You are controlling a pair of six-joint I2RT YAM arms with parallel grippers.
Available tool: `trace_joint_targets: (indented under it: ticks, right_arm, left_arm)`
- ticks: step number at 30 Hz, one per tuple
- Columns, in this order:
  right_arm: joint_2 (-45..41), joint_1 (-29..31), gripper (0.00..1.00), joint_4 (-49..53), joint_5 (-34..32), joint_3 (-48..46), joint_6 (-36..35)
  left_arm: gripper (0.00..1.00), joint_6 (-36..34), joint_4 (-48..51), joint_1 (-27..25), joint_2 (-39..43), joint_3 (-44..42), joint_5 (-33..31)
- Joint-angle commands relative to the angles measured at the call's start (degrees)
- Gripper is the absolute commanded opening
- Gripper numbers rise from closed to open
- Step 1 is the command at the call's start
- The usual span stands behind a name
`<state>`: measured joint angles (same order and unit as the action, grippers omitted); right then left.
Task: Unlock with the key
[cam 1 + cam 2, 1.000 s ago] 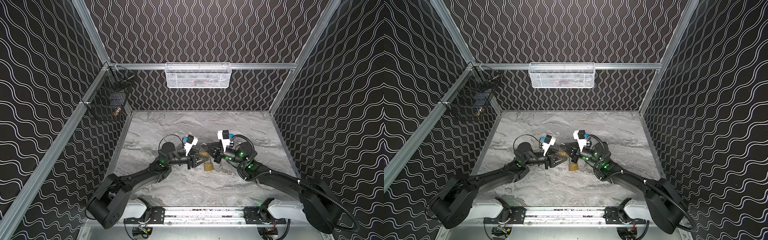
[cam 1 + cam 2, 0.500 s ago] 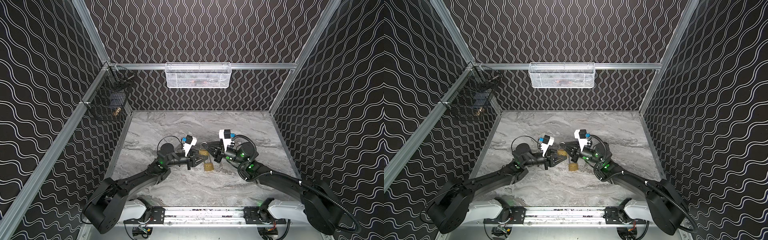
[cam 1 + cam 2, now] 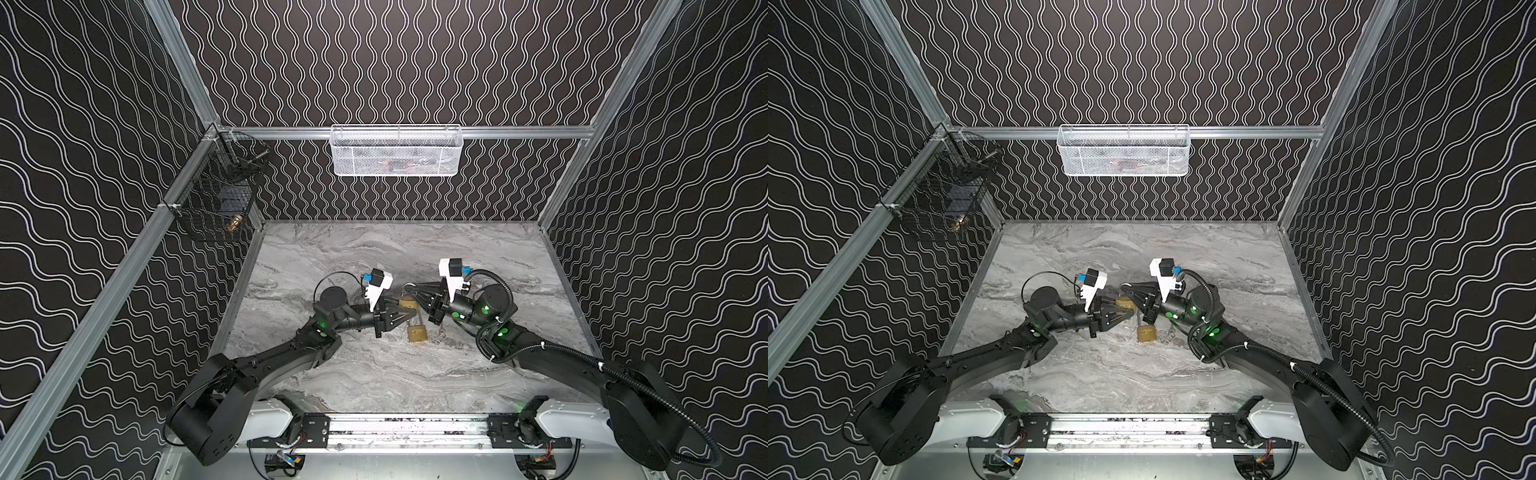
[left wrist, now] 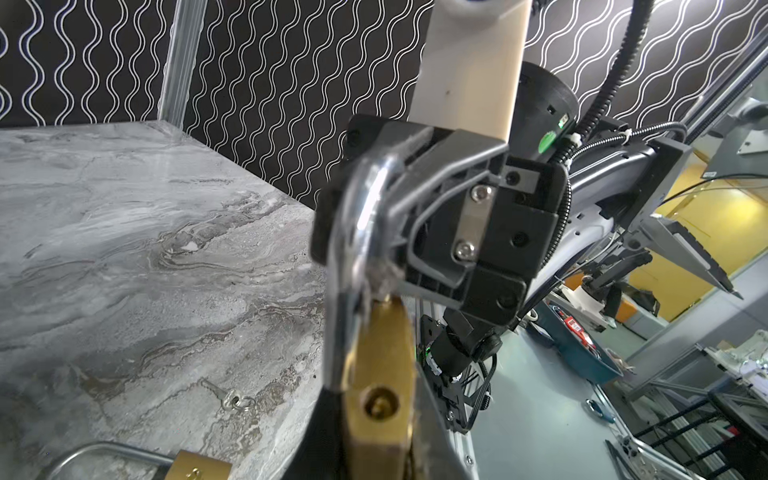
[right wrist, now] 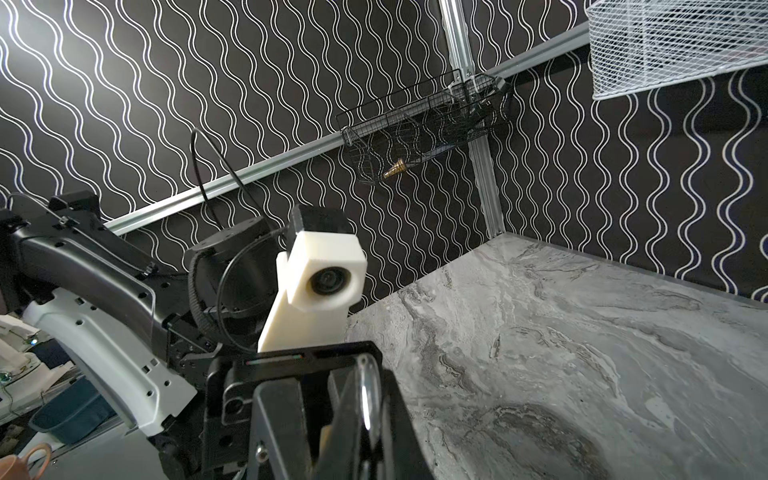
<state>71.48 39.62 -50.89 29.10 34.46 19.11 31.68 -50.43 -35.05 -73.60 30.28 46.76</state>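
Grey marble tabletop, wavy black walls; left gripper clamps padlock body, right gripper pinches shackle

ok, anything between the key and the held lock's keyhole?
Nothing visible: the key lies in the open on the table, the keyhole is uncovered. But the left gripper and right gripper both clamp the lock.

Grey marbled desk: brass padlock lying flat near the middle, small ringed key near it, not touching.
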Motion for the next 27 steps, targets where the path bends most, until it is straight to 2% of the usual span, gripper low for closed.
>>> trace_joint_targets:
  ticks: [1, 2, 4, 6, 10, 13, 18, 20, 27]
  right_arm:
    - [-0.14, 0.11, 0.0, -2.19, 0.21, 0.62, -1.9]
    - [-0.11, 0.11, 0.0, -2.27, -0.04, 0.53, -1.72]
    - [-0.27, 0.11, 0.0, -2.09, -1.51, 0.45, -1.54]
    - [-0.31, 0.11, 0.0, -0.35, -3.47, 0.85, -1.49]
    - [-0.64, 0.2, 0.0, 4.17, -5.11, 1.54, -3.11]
    - [-0.38, 0.2, 0.0, 5.03, -7.38, 0.97, -3.03]
    - [0.23, 0.29, 0.03, 9.8, -10.9, 2.64, -2.51]
    - [0.31, 0.37, 0.01, 12.86, -13.02, 3.77, -2.5]
    - [1.55, 1.14, 0.0, 22.23, -19.86, 7.52, -2.24]
  left_arm:
    - [0.04, 1.97, -2.91, 0.13, -0.02, 0.08, -0.19]
    - [0.0, 1.99, -2.79, 0.1, 0.03, 0.13, -0.13]
    - [0.0, 1.24, -1.61, 0.15, 0.63, -0.05, -1.26]
    - [0.0, -1.1, 4.04, 0.08, 2.01, 0.49, -4.74]
    - [0.0, -9.12, 22.48, -0.89, 6.2, 3.57, -17.14]
    - [0.0, -12.28, 30.36, -2.01, 6.55, 6.27, -25.71]
    - [0.0, -14.78, 35.0, -4.81, 5.18, 8.27, -36.23]
    - [0.0, -16.42, 36.51, -6.41, 5.05, 8.99, -40.47]
    - [0.0, -19.61, 35.43, -9.17, 5.18, 8.5, -51.04]
